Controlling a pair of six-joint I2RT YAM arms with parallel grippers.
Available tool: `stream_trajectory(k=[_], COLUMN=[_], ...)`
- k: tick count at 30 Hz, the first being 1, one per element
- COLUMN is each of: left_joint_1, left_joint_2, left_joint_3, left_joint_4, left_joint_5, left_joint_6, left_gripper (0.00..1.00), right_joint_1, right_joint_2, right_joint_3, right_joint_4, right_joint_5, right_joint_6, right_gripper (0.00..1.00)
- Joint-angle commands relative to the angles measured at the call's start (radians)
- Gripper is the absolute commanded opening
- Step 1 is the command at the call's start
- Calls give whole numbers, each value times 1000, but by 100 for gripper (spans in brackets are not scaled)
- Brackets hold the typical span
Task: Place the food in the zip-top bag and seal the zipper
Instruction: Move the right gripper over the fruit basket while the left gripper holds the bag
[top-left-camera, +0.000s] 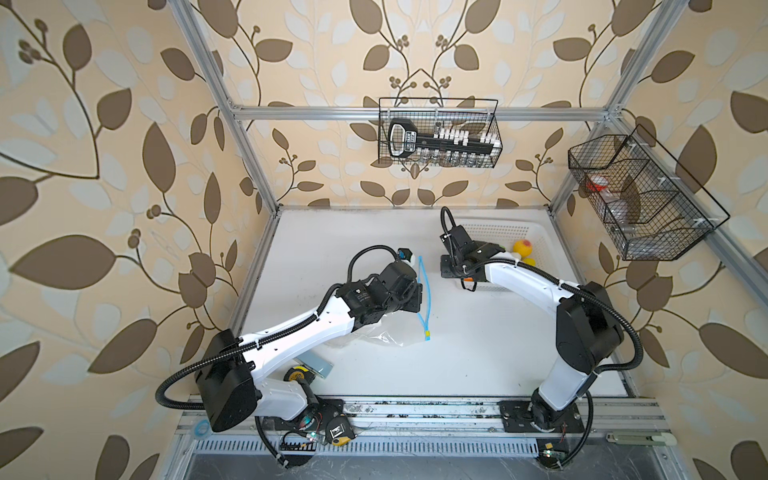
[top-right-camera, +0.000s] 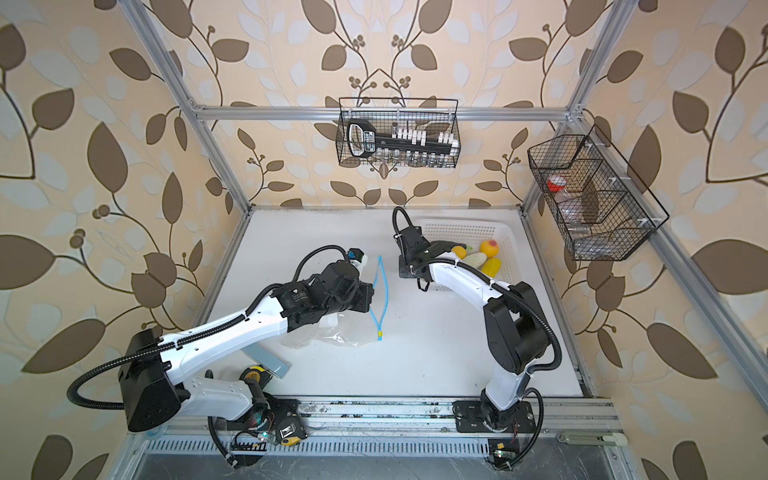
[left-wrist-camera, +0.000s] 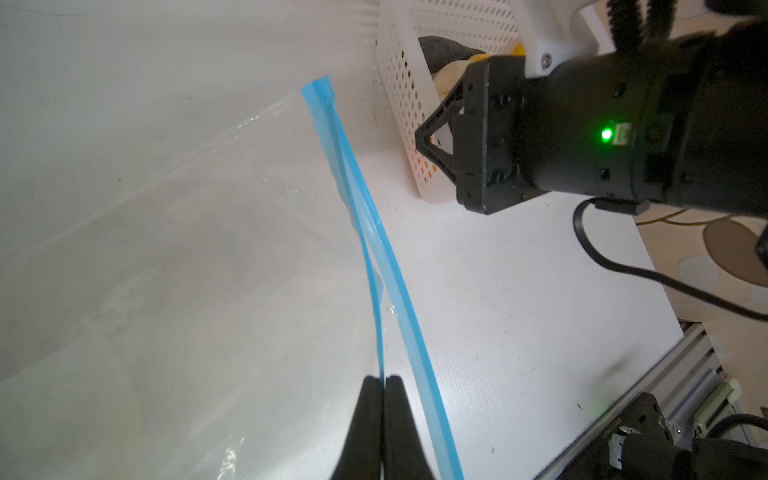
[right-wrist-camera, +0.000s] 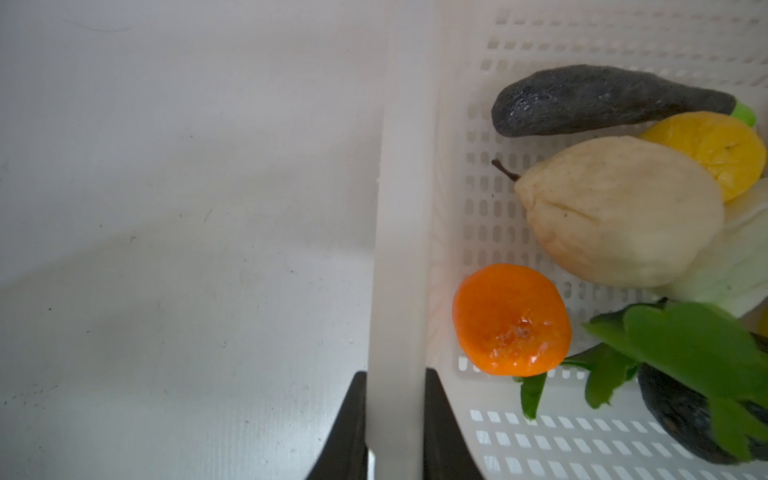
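Observation:
The clear zip-top bag (top-left-camera: 374, 332) (left-wrist-camera: 187, 291) lies on the white table under my left arm, its mouth facing the basket. Its blue zipper (top-left-camera: 424, 291) (left-wrist-camera: 411, 324) is parted into two strips, with a yellow tab (top-right-camera: 380, 333) at the near end. My left gripper (left-wrist-camera: 383, 380) is shut on the upper strip, holding the mouth ajar. The food sits in the white basket (top-right-camera: 457, 228): an orange (right-wrist-camera: 511, 320), a beige lump (right-wrist-camera: 623, 212), a dark piece (right-wrist-camera: 602, 104), leafy greens (right-wrist-camera: 685, 345), a peach (top-right-camera: 489, 248) and corn (top-right-camera: 491, 267). My right gripper (right-wrist-camera: 396, 374) is shut on the basket's rim (right-wrist-camera: 399, 208).
Two black wire baskets hang on the frame, at the back (top-left-camera: 440, 133) and at the right (top-left-camera: 636, 199). A grey block (top-left-camera: 316, 365) and a yellow tape measure (top-left-camera: 296, 375) lie near the left arm's base. The right wrist (left-wrist-camera: 582, 137) is at the white basket's rim.

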Motion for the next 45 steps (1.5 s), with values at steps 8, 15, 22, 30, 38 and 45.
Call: stream_trajectory(k=[8, 15, 22, 30, 38, 45], left_joint_1=[6, 6, 6, 6, 6, 6], left_joint_2=[-33, -31, -26, -24, -13, 1], left_joint_3=[-11, -11, -10, -9, 3, 21], left_joint_4=[27, 28, 28, 30, 33, 36], left_joint_5=[17, 17, 20, 22, 49, 78], left_joint_6=[-1, 1, 0, 0, -5, -12], left_gripper=[0, 0, 0, 0, 0, 0], right_joint_1=[63, 95, 105, 103, 82, -41], right_joint_2=[-54, -54, -65, -100, -167, -270], right_joint_3=[-97, -132, -131, -98, -69, -119], right_joint_4=[45, 76, 73, 42, 2, -6], right_joint_5=[-29, -41, -27, -8, 10, 24], right_joint_6=[101, 100, 89, 72, 47, 17], right_gripper=[9, 9, 18, 34, 38, 39])
